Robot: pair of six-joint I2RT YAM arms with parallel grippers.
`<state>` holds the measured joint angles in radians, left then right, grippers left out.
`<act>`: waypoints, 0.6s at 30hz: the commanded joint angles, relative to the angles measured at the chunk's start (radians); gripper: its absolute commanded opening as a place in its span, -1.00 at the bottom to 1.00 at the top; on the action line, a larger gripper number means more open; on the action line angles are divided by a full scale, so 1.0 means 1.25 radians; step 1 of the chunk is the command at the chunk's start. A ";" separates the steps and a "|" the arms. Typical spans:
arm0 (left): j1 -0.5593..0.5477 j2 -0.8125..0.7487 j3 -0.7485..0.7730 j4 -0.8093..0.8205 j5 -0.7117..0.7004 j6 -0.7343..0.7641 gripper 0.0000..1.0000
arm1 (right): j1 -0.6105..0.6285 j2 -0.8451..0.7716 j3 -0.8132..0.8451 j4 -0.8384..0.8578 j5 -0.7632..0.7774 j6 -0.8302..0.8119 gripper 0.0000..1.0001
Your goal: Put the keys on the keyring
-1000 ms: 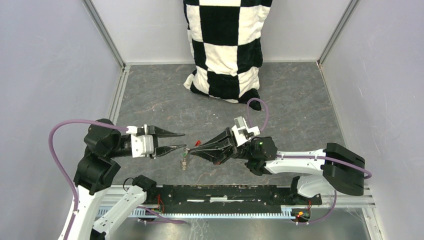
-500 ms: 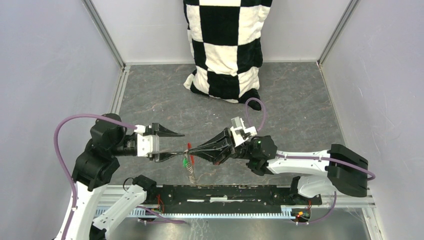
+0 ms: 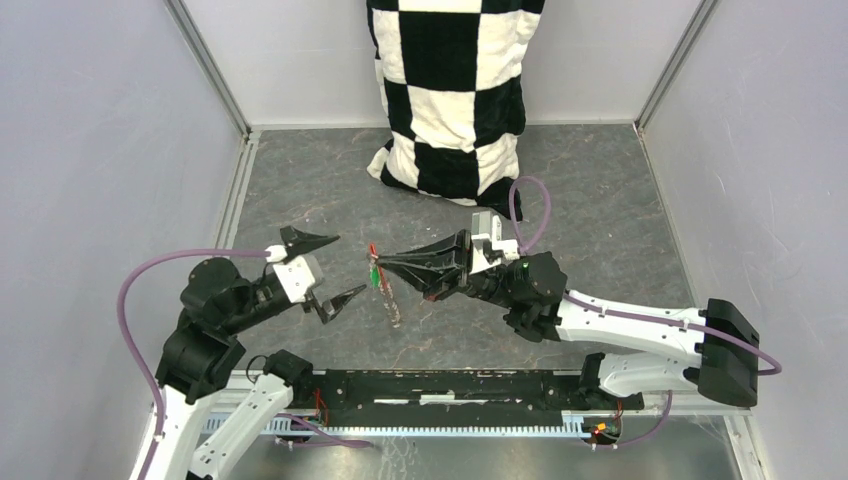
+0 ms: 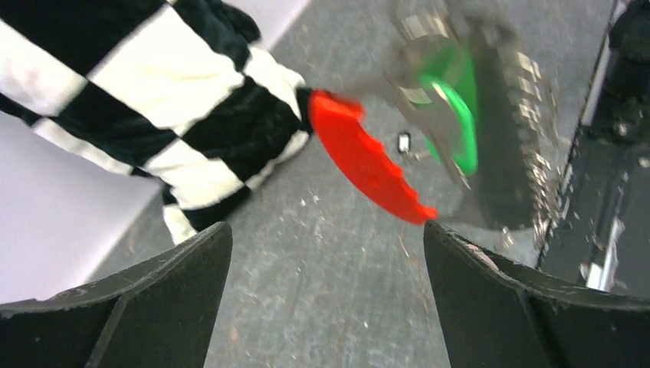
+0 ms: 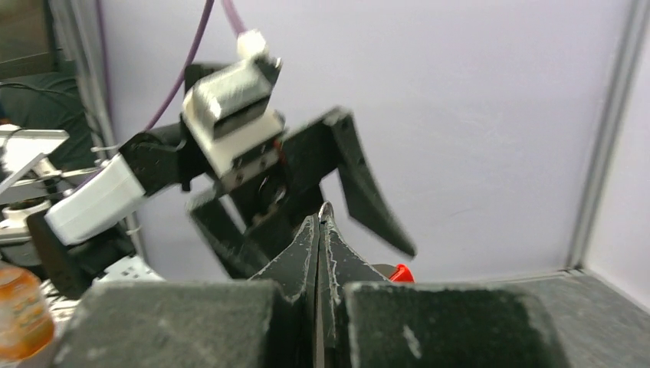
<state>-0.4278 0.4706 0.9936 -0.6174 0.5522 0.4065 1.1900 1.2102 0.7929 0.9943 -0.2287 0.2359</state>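
My right gripper (image 3: 376, 262) is shut on the keyring (image 3: 374, 258) and holds it above the grey table. From its tip hang the red tag (image 4: 366, 165), a green-headed key (image 4: 457, 126) and a thin silvery strand (image 3: 390, 305). In the left wrist view a dark blurred shape sits beside the green key; I cannot tell whether it is the black key. The right wrist view shows the fingers (image 5: 306, 245) pressed together with a sliver of metal at their tip and the red tag (image 5: 400, 273) peeking out. My left gripper (image 3: 350, 263) is wide open just left of the bunch, touching nothing.
A black-and-white checkered cushion (image 3: 450, 100) leans against the back wall. Pale walls close in the table (image 3: 600, 200) on the left, right and back. A black rail (image 3: 450, 385) runs along the near edge between the arm bases.
My left gripper has opened wide and pulled back to the left, away from the bunch. My right gripper has carried the keyring a little farther from the near edge.
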 commanded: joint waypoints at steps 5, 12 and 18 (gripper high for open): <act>0.000 -0.081 -0.173 -0.074 0.259 0.166 0.96 | -0.006 0.001 0.122 -0.069 0.108 -0.061 -0.99; 0.000 -0.019 -0.188 0.068 0.229 0.084 0.92 | -0.006 0.020 0.159 -0.051 0.097 -0.043 -0.99; 0.000 -0.037 -0.225 0.233 0.209 -0.081 0.93 | -0.006 0.016 0.151 -0.029 0.102 -0.023 -0.99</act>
<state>-0.4278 0.4374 0.7277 -0.5163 0.8089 0.4606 1.1843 1.2339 0.9466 0.8886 -0.1215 0.1894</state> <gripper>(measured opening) 0.961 0.006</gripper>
